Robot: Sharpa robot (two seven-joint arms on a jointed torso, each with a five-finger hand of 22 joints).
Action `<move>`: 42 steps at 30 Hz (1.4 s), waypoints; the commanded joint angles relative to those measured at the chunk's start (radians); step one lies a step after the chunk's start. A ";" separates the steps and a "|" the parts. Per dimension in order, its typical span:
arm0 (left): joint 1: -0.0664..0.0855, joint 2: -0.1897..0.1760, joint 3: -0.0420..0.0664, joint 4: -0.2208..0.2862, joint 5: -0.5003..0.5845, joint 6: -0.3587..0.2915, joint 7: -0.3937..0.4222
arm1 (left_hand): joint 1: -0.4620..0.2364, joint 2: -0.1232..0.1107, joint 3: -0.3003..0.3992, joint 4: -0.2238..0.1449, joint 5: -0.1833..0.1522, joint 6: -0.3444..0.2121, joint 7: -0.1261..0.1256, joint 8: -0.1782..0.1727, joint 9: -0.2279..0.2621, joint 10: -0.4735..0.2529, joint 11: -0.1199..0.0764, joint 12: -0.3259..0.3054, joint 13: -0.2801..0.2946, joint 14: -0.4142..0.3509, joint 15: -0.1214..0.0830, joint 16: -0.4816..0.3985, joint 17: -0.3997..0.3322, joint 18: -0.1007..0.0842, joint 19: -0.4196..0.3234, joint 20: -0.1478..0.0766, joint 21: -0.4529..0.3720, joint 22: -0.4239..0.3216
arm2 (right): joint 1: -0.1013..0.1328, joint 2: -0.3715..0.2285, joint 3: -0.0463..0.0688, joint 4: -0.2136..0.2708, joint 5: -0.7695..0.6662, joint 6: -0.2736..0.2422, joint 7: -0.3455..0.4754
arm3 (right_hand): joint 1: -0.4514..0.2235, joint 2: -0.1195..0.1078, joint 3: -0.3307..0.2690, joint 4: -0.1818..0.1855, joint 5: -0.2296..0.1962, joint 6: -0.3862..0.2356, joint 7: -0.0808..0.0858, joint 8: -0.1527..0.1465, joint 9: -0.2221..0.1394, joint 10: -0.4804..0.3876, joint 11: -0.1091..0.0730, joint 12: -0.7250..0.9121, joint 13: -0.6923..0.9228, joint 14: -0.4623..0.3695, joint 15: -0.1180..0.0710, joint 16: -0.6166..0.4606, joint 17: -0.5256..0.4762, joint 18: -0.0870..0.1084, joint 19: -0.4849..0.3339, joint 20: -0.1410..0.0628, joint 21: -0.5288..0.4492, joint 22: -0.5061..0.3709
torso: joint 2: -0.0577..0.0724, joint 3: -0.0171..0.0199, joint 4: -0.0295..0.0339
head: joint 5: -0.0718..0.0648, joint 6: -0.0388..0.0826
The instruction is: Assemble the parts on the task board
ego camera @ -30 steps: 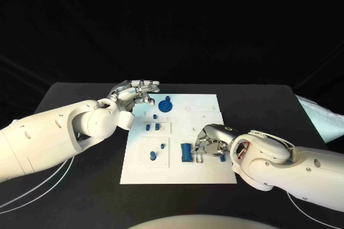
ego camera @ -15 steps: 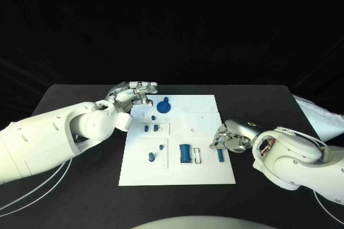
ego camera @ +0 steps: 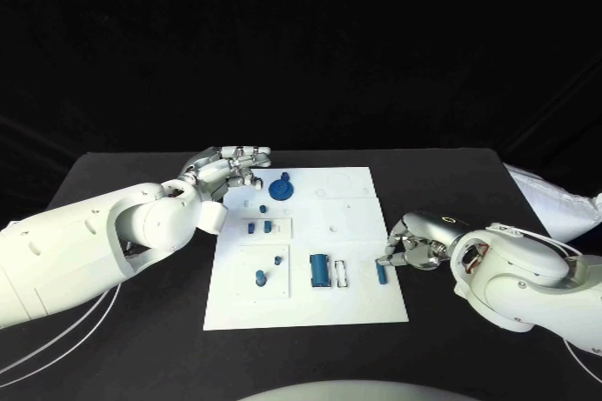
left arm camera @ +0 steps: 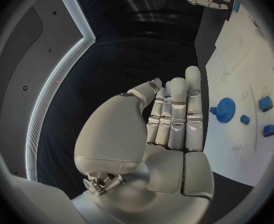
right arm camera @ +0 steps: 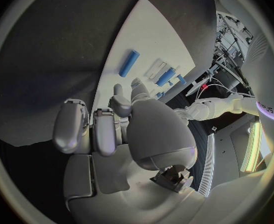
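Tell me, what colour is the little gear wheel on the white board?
Blue. The gear shows best in the left wrist view, lying on the white task board.

1. Head view: the scene is lit from above. The task board (ego camera: pixel 355 288) and the white arm shells render bright; the background beyond the counter (ego camera: pixel 125 179) is fully black.
2. The board shows slight overexposure; its fine markings are faint.
3. The left hand (ego camera: pixel 226 168) carries small specular highlights on its metal fingers.
4. Wrist views: strong fisheye distortion bends straight board edges; a dark frame surrounds each circle.
5. A bright light strip (left arm camera: pixel 50 92) glares in the left wrist view.
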 commanded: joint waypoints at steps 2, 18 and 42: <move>-0.001 0.001 0.000 0.002 -0.004 0.019 0.007 | 0.004 0.005 0.001 -0.007 0.003 -0.006 -0.001 0.007 -0.001 -0.007 -0.001 0.005 0.001 -0.010 0.000 0.004 -0.002 0.011 0.004 0.006 -0.004 -0.001 | -0.012 0.012 -0.001 -0.006 -0.057 0.041 -0.015 | -0.013 -0.003 -0.003 0.010 0.010 0.010 0.000 -0.005 0.000 0.002 -0.001 -0.006 0.001 0.058 0.005 -0.005 0.002 -0.008 -0.003 0.003 -0.002 0.002 | 0.001 -0.0012 0.0010 | -0.001 -0.002; -0.002 -0.002 0.000 0.001 -0.004 0.017 0.007 | 0.004 0.005 0.001 -0.007 0.003 -0.006 -0.001 0.008 -0.001 -0.008 -0.001 0.005 0.001 -0.010 0.000 0.004 -0.002 0.011 0.004 0.006 -0.004 -0.001 | -0.031 0.047 -0.002 -0.026 -0.088 0.094 -0.027 | -0.014 -0.004 -0.003 0.014 0.011 0.012 -0.001 -0.005 0.000 0.004 -0.001 -0.005 0.003 0.058 0.005 -0.006 0.000 -0.008 -0.003 0.003 -0.003 0.001 | 0.000 -0.0015 0.0011 | 0.001 -0.006; -0.002 -0.005 0.000 0.001 -0.004 0.017 0.008 | 0.002 0.006 0.000 -0.006 0.003 -0.007 0.000 0.009 -0.001 -0.009 0.000 0.007 0.002 -0.010 0.001 0.005 -0.003 0.010 0.004 0.007 -0.004 -0.001 | -0.054 0.080 -0.002 -0.040 -0.215 0.166 -0.047 | 0.156 -0.006 0.072 -0.086 -0.040 0.022 -0.003 -0.025 -0.002 -0.009 -0.008 -0.038 -0.008 0.056 0.000 -0.015 -0.007 -0.007 -0.006 -0.003 -0.010 -0.005 | 0.000 -0.0013 -0.0001 | 0.000 -0.008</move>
